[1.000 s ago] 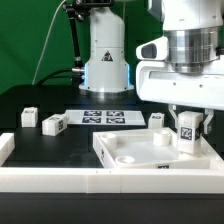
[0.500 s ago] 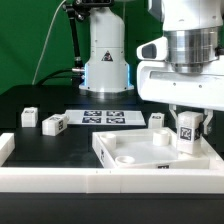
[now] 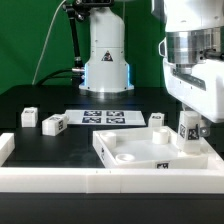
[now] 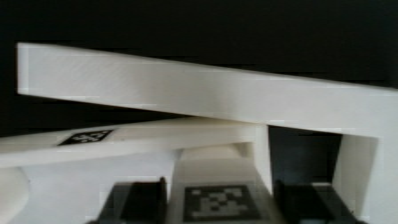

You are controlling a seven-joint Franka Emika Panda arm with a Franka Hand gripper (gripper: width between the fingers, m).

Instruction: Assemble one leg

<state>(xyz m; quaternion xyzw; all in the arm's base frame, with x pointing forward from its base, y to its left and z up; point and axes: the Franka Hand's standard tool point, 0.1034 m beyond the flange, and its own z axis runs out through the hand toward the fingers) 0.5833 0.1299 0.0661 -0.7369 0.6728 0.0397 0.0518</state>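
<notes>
A small white leg [image 3: 187, 128] with a marker tag stands upright on the near corner of the white square panel [image 3: 135, 152], on the exterior view's right. My gripper [image 3: 190, 124] comes down over it, shut on the leg. In the wrist view the tagged leg [image 4: 217, 197] sits between my two dark fingers [image 4: 135, 203], with the panel's white edge [image 4: 178, 85] behind it. Three more legs lie loose: two [image 3: 29, 117] [image 3: 53, 124] on the exterior view's left, and one [image 3: 156, 120] behind the panel.
The marker board [image 3: 105, 118] lies flat on the black table behind the panel. A white wall [image 3: 90, 182] runs along the front. The arm's base [image 3: 105, 60] stands at the back.
My gripper body has shifted toward the exterior view's right and turned, while the leg stays in the same spot on the panel's corner.
</notes>
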